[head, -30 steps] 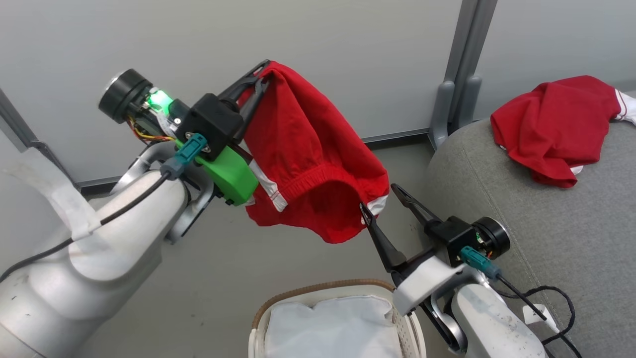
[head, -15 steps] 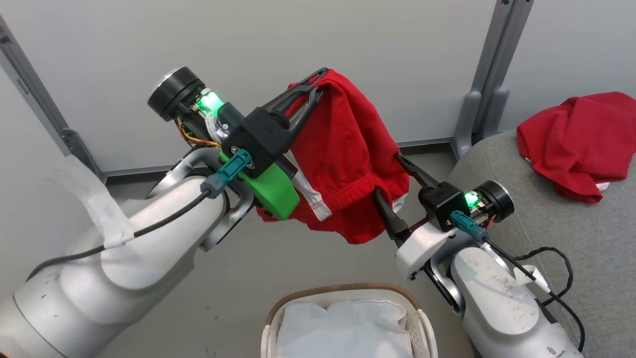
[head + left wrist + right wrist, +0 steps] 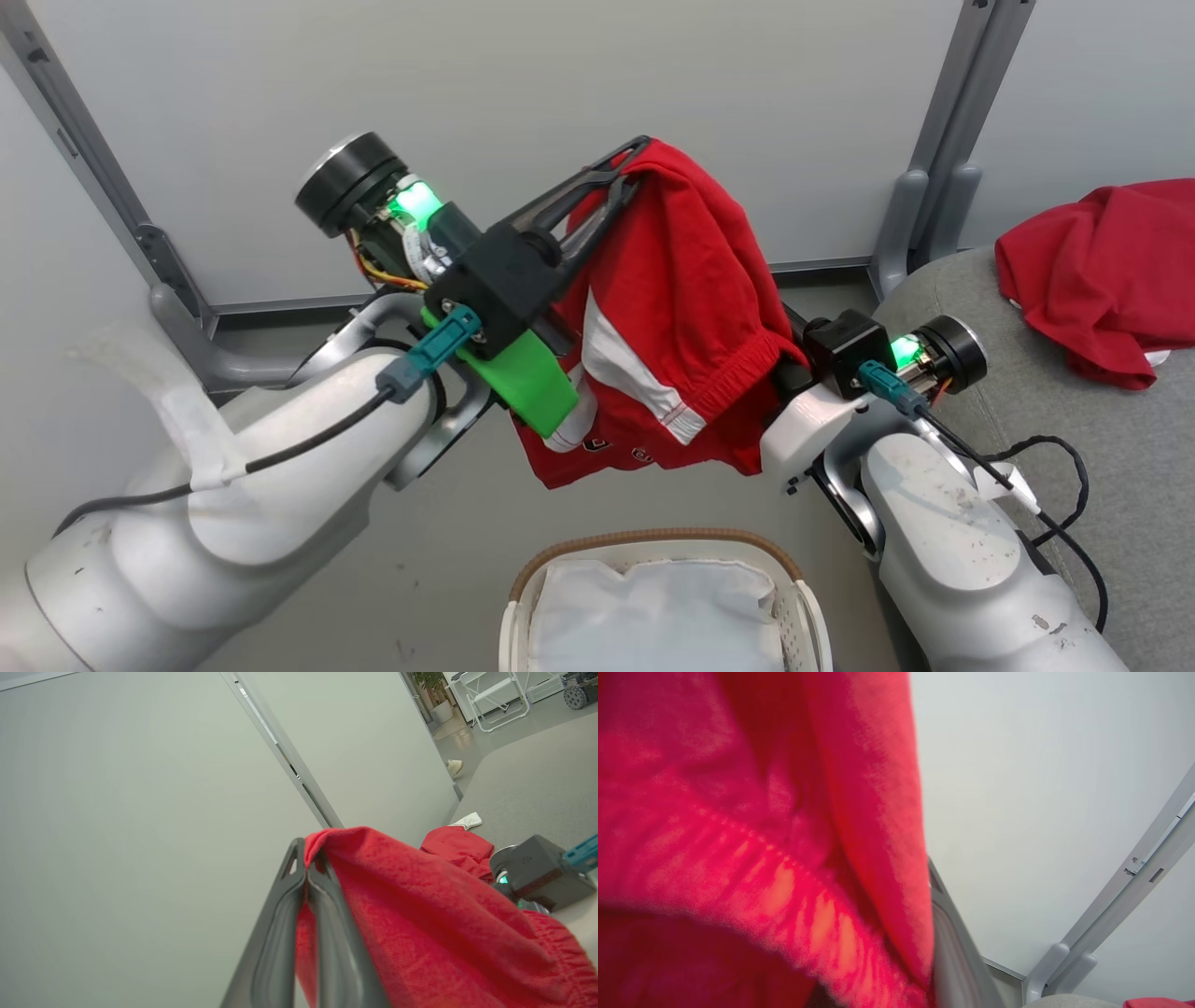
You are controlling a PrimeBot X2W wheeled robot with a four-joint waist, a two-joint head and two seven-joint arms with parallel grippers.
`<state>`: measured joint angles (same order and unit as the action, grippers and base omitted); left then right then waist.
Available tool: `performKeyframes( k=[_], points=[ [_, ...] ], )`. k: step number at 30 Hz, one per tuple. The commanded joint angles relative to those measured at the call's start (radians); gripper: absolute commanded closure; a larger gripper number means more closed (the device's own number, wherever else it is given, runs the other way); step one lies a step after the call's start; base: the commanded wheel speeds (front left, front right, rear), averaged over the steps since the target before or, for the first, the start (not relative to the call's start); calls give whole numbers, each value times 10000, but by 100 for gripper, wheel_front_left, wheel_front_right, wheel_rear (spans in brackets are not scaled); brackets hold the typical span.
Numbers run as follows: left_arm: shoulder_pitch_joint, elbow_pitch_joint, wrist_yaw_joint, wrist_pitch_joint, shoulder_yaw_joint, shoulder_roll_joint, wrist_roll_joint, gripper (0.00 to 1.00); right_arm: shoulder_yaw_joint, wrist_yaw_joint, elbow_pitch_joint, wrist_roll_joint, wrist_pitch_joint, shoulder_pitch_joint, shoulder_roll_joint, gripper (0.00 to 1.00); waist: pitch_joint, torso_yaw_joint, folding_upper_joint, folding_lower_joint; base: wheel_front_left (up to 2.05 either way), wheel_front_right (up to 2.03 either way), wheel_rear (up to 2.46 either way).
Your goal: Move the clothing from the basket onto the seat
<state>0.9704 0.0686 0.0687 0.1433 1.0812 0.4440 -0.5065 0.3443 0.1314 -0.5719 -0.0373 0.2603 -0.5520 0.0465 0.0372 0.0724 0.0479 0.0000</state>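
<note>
Red clothing (image 3: 681, 280) with white stripe trim hangs in the air above the basket (image 3: 653, 539). My left gripper (image 3: 627, 163) is shut on its top fold, which the left wrist view shows pinched between the closed fingers (image 3: 307, 858). My right gripper's black base (image 3: 845, 347) sits against the garment's elastic hem, and its fingers are buried in the cloth. In the right wrist view one grey finger (image 3: 952, 933) shows beside the red fabric (image 3: 738, 812). More red clothing (image 3: 1102, 271) lies on the grey seat (image 3: 1139, 467) at the right.
The basket holds a white liner (image 3: 653, 607) and stands on the grey floor just below the arms. Grey wall panels rise behind, with a metal post (image 3: 943, 140) by the seat's corner. A black cable (image 3: 1064, 467) trails over the seat's edge.
My right gripper has risen into the garment's hem, and its fingers, open and visible a second ago, are now hidden in the cloth. The head camera has shifted. My left gripper still holds the garment.
</note>
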Motion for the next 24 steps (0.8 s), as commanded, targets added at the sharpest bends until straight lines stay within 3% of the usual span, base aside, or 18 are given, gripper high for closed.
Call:
performKeyframes(
  k=[1, 4, 5, 10, 11, 18, 24],
  points=[
    [-336, 46, 140, 65, -74, 140, -215, 100, 5, -14, -47, -96, 30, -92, 31, 100, -26, -7, 0, 0, 0, 0, 0],
    [-780, 238, 293, 167, -227, 311, -534, 100, -35, -14, 16, -163, 30, -171, 31, 100, -67, -40, 0, 0, 0, 0, 0],
    [-994, 340, 337, 238, -288, 365, -709, 96, -55, -14, 48, -141, 30, -215, 33, 100, -84, -56, 0, 0, 0, 0, 0],
    [-2042, 965, 544, 659, -465, 432, -1375, 22, -143, -14, 268, -53, 31, -341, 31, 100, -166, -138, 0, 0, 0, 0, 0],
    [-2313, 1118, 578, 777, -535, 383, -1528, 0, -171, -14, 332, -57, 31, -348, 31, 100, -185, -158, 0, 0, 0, 0, 0],
    [-3904, 1948, 605, 1215, -1137, -123, -2107, 0, -388, -14, 647, 43, 31, -478, 30, 100, -309, -282, 0, 0, 0, 0, 0],
    [-5300, 2075, 279, 1219, -2121, -715, -1474, 0, -687, -14, 809, 232, 31, -473, 31, 100, -470, -477, 0, 0, 0, 0, 0]
  ],
)
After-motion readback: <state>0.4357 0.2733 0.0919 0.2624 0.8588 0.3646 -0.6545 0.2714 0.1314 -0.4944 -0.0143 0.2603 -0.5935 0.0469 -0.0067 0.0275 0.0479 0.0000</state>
